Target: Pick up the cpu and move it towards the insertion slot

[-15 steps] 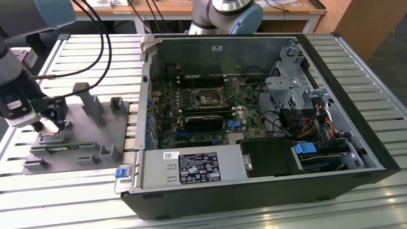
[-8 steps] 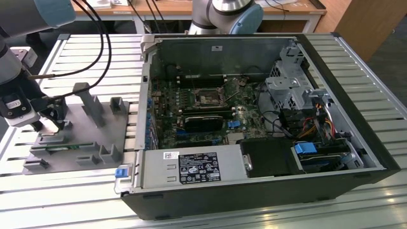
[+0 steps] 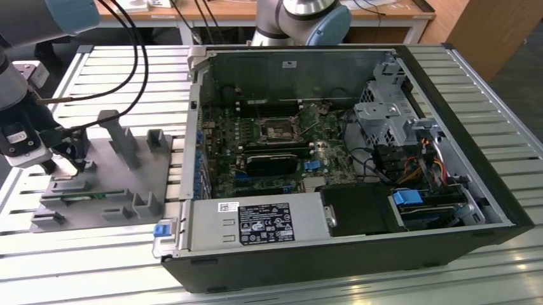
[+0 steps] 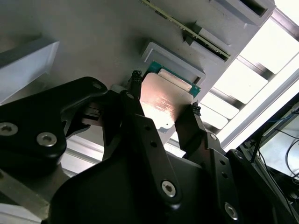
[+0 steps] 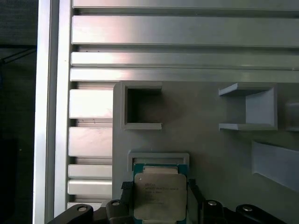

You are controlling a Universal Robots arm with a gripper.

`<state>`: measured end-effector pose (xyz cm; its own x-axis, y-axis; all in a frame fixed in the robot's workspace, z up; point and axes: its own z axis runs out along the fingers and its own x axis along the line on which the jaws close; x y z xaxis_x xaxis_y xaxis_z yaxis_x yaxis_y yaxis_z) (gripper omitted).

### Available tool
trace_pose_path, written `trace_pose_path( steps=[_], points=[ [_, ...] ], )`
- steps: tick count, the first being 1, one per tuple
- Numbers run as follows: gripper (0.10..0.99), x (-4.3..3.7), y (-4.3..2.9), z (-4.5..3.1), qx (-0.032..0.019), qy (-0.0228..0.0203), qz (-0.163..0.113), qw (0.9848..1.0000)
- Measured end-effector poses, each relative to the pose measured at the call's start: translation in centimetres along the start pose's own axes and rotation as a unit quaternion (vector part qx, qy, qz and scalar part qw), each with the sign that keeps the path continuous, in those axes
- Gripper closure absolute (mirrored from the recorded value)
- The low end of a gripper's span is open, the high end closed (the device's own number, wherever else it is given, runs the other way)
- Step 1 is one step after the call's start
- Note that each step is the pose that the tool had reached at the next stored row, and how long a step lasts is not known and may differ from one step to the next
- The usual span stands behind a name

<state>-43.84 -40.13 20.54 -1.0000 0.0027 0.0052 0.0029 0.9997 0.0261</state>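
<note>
The cpu [image 4: 166, 98], a flat square chip with a shiny silver top and a thin green edge, sits at its shallow seat on the grey holder plate [image 5: 210, 140]. My gripper [image 4: 165, 95] straddles it, and the black fingertips [image 4: 135, 81] press on two opposite edges, so it is shut on the chip. In the first wrist view the cpu [image 5: 160, 196] lies between the same fingers of the gripper [image 5: 160, 191]. In the exterior view the gripper [image 3: 72, 155] hangs low over the holder plate [image 3: 110, 184] at the left. The insertion slot [image 3: 278, 130] lies inside the open computer case, far to the right.
The holder plate carries upright grey posts [image 3: 119, 136] and a narrow green memory stick [image 3: 85, 196]. The open computer case [image 3: 339, 159] has tall metal walls, a drive cage [image 3: 390, 121] and loose cables. Cables [image 3: 127, 57] trail over the slatted aluminium table.
</note>
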Motion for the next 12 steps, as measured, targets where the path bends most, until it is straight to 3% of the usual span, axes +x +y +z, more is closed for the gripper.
trace_pose_path(
  steps=[12],
  points=[
    [0.545, 0.00, 0.01, -0.38, 0.0000, 0.0000, 0.000, 1.0000]
  ],
)
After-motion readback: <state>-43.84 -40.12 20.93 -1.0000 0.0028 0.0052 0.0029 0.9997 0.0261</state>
